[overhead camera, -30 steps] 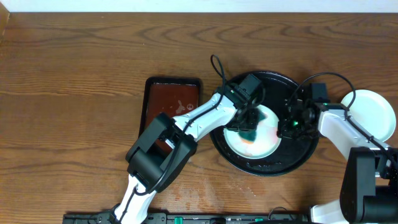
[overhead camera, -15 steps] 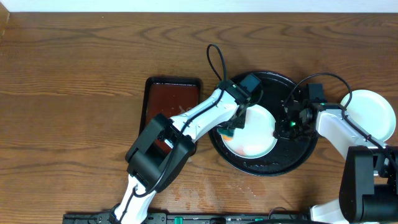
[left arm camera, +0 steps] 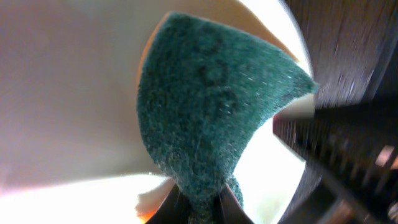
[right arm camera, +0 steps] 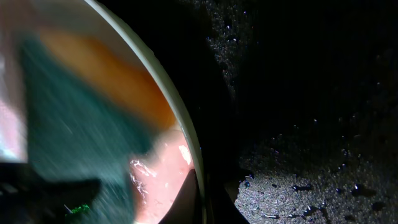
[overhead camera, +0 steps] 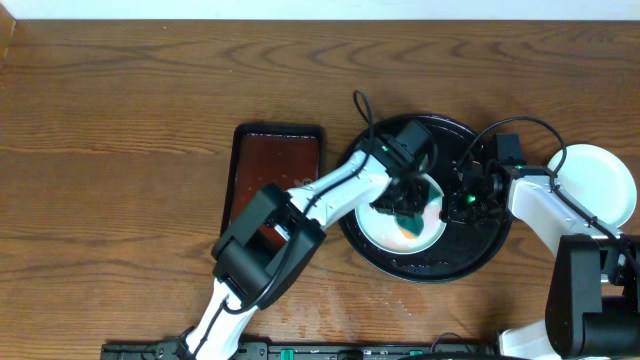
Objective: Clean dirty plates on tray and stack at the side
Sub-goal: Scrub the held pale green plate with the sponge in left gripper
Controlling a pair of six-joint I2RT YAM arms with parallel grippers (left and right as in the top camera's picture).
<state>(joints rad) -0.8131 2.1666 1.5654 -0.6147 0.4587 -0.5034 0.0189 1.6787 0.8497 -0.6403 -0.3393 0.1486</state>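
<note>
Pinching a green sponge (left arm camera: 211, 124), the left gripper (left arm camera: 199, 208) presses it onto a plate (left arm camera: 62, 93).

Red-brown rectangular tray (overhead camera: 277, 160) on wooden table (overhead camera: 120, 120), green sponge (overhead camera: 408, 208) right of it.

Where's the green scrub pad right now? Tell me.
In the overhead view, the green scrub pad is pinched by the left gripper on the plate inside the black tray.
</note>
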